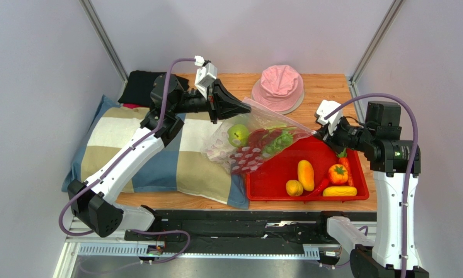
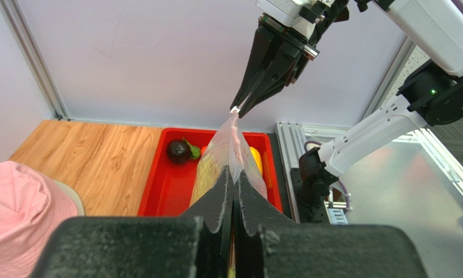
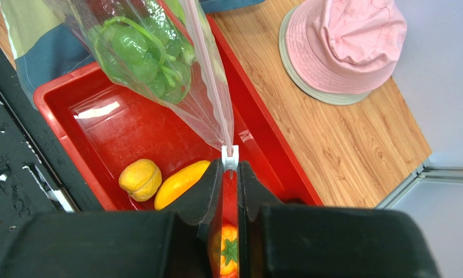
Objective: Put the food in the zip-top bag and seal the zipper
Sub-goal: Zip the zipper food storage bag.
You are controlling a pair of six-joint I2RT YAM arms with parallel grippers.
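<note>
The clear dotted zip-top bag (image 1: 252,152) hangs stretched between both grippers, above the pillow and the tray. Inside it I see a green apple (image 1: 238,135), the red lobster (image 1: 261,139) and a green grape bunch (image 1: 283,141) (image 3: 141,58). The zipper (image 1: 280,117) (image 3: 213,87) runs along the taut top edge. My left gripper (image 1: 242,107) (image 2: 235,176) is shut on the bag's left mouth corner (image 2: 232,147). My right gripper (image 1: 316,132) (image 3: 231,165) is shut on the white zipper slider (image 3: 230,155) at the right end.
Under the bag sits a red tray (image 1: 309,196) (image 3: 129,127) holding yellow toy foods (image 1: 305,171), a tomato (image 1: 338,174) and an eggplant (image 2: 180,150). A pink hat (image 1: 280,87) (image 3: 344,46) lies at the back. On the left is a patchwork pillow (image 1: 158,156), with black cloth (image 1: 140,87) behind it.
</note>
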